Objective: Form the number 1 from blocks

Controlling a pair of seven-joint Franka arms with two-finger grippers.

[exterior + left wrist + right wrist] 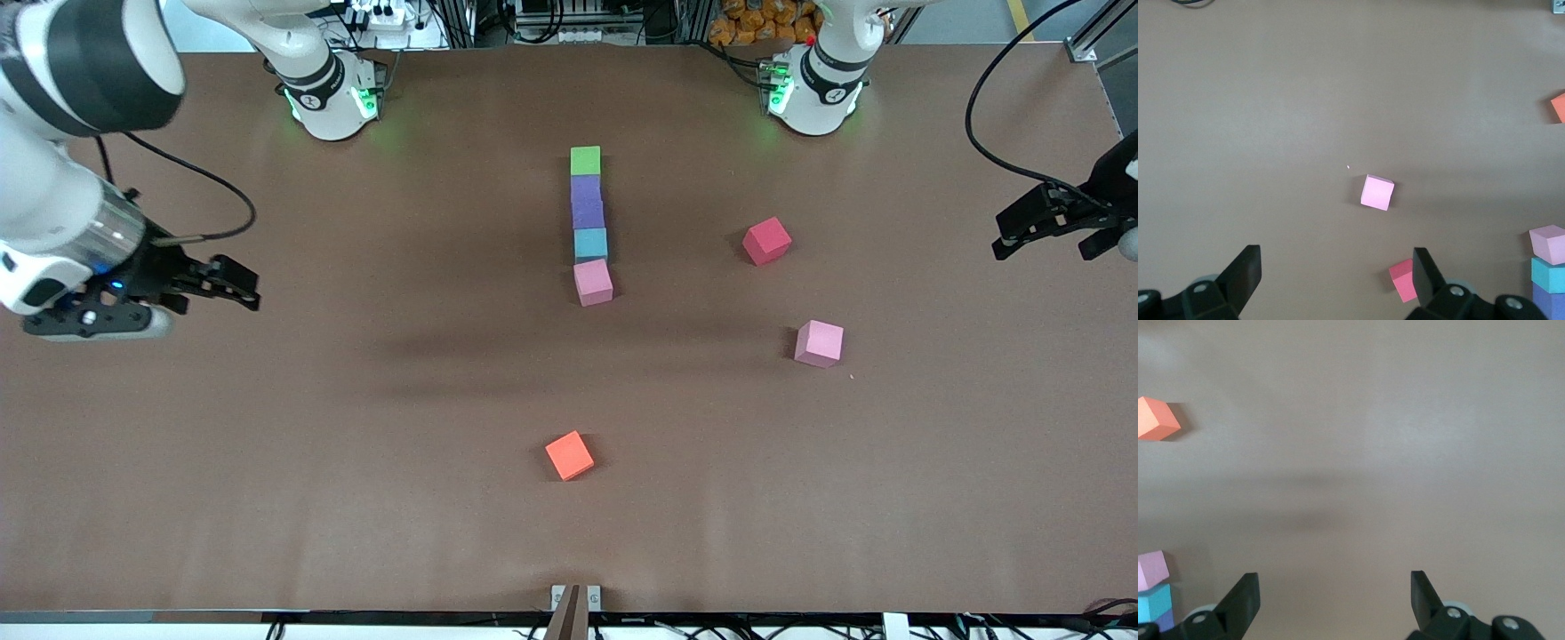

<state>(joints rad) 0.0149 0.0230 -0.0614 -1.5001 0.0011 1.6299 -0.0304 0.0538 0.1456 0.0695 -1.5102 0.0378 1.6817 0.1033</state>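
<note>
Brown table (267, 444), green block (585, 161) front-only

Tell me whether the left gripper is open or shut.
Open. The left gripper hangs over bare table at the left arm's end, its fingers spread wide apart, holding nothing.

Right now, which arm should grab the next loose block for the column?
Probably left. The left gripper is open over its own end of the table, where the red block and loose pink block lie. The right gripper, also open, hangs over the right arm's end, away from every loose block.
</note>
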